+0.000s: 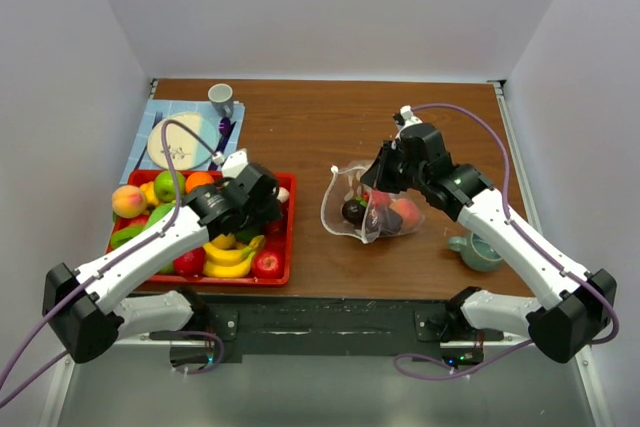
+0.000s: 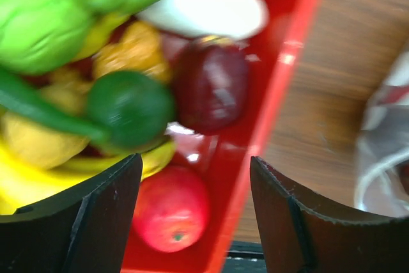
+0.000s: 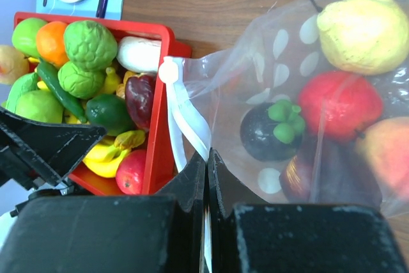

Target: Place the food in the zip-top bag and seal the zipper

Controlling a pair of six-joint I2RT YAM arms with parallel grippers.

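Top external view: the clear, white-dotted zip-top bag lies centre-right on the brown wooden table, with fruit inside, near the red plastic tray at left. Left wrist view: the left gripper stands released above a dark purple plum. Right wrist view: the right gripper is clenched on the bag's mouth edge, beside the pale zipper strip.

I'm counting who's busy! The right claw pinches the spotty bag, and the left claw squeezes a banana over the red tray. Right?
Not quite. The left wrist view shows the left claw open and empty over the red tray. The right claw does pinch the spotty bag.
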